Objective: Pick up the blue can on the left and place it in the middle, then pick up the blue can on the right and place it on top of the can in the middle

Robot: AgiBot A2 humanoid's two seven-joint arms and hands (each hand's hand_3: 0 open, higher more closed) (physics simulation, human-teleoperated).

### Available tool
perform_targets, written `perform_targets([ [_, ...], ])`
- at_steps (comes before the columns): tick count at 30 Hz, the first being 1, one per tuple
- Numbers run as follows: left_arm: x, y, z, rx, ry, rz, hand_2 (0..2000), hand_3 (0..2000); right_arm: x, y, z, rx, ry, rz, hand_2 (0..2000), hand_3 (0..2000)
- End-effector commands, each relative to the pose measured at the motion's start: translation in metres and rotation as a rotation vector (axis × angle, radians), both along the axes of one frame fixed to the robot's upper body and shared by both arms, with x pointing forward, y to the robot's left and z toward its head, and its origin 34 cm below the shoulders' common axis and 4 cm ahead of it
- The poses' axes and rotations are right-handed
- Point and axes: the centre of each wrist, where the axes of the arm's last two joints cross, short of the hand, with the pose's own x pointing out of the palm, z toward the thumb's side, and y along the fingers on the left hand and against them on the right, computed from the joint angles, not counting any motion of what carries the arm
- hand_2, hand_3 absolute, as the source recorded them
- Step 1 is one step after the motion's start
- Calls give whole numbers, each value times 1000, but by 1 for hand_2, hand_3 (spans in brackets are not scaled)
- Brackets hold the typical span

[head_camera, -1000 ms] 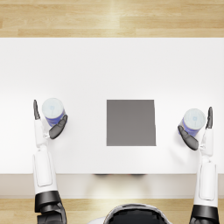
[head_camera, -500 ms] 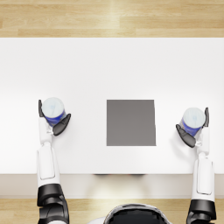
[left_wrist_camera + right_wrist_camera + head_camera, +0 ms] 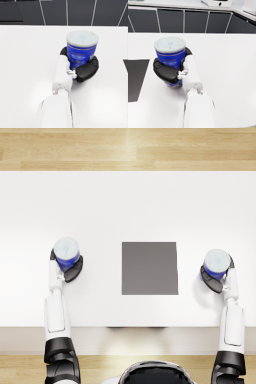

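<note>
The left blue can (image 3: 66,253) with a pale lid stands on the white table (image 3: 128,203), left of the dark grey mat (image 3: 149,268). My left hand (image 3: 68,271) wraps its lower part; in the left wrist view the dark fingers (image 3: 87,71) curl round the can (image 3: 82,51) from both sides. The right blue can (image 3: 216,263) stands right of the mat. My right hand (image 3: 214,281) grips it the same way, its fingers (image 3: 165,72) curved across the can (image 3: 170,56) near the base.
The grey mat lies flat in the middle of the table, between the two cans. The table's front edge (image 3: 128,327) runs just behind my forearms. Dark cabinet fronts (image 3: 193,21) stand beyond the table's far side.
Both hands have turned in and closed round their cans, where a second ago the fingers stretched alongside them. Both cans have shifted very slightly toward the mat.
</note>
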Motion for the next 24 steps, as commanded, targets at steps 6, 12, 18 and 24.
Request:
perform_targets([
  [6,-20,-71,90,109,-384,-247,2000,1520,-17,48,102,-70,-404,168,2000,1520],
  [12,-13,-111,94,65,-388,-377,2000,1520,-15,63,125,-67,-489,223,2000,1520],
  [18,-13,-149,84,-61,-330,-508,2000,1520,-13,79,142,-60,-550,272,2000,1520],
  [24,-10,-178,60,-76,-324,-584,2000,1520,-13,83,142,-51,-552,282,2000,1520],
])
